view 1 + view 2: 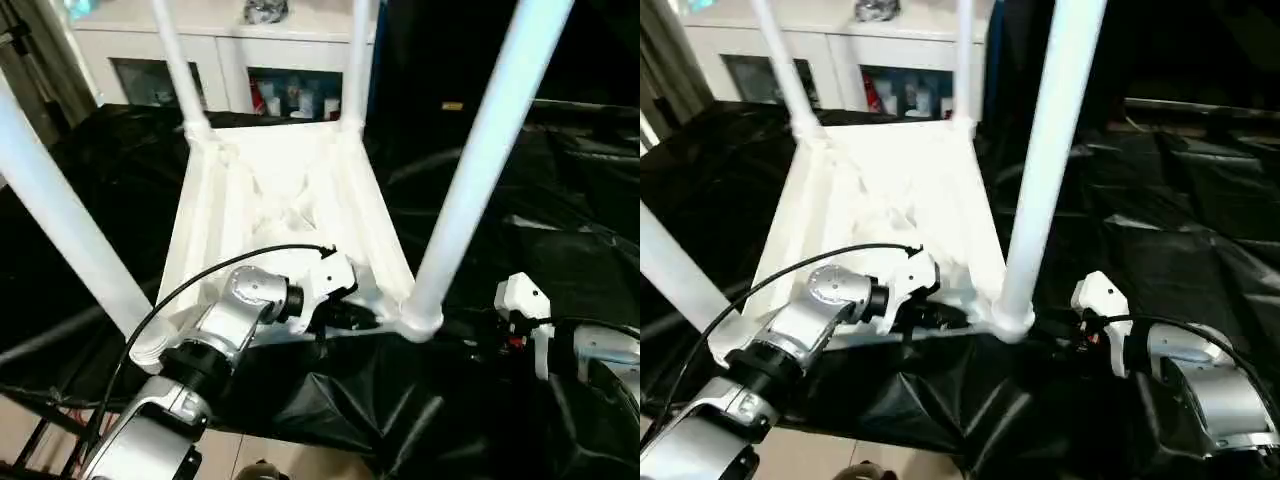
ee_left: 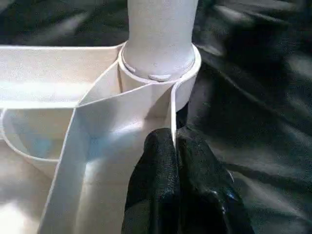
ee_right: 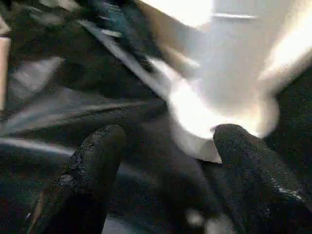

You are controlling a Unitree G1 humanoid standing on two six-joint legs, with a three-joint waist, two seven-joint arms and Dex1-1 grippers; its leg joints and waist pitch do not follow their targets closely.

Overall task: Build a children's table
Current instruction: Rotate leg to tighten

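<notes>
White plastic tabletop (image 1: 290, 200) lies upside-down on the black-draped table (image 1: 560, 230), left gripper (image 2: 174, 146) pinching its rim, right gripper (image 3: 165, 156) spread nearby; a sideways tug could unseat the near leg (image 1: 480, 150).

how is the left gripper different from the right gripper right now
The left gripper is shut, its fingers pinching the thin rim wall of the tabletop beside a corner socket; the right gripper stands open, holding nothing. The left is over the tabletop; the right is off its corner, above the black cloth. Both have black fingers.
</notes>
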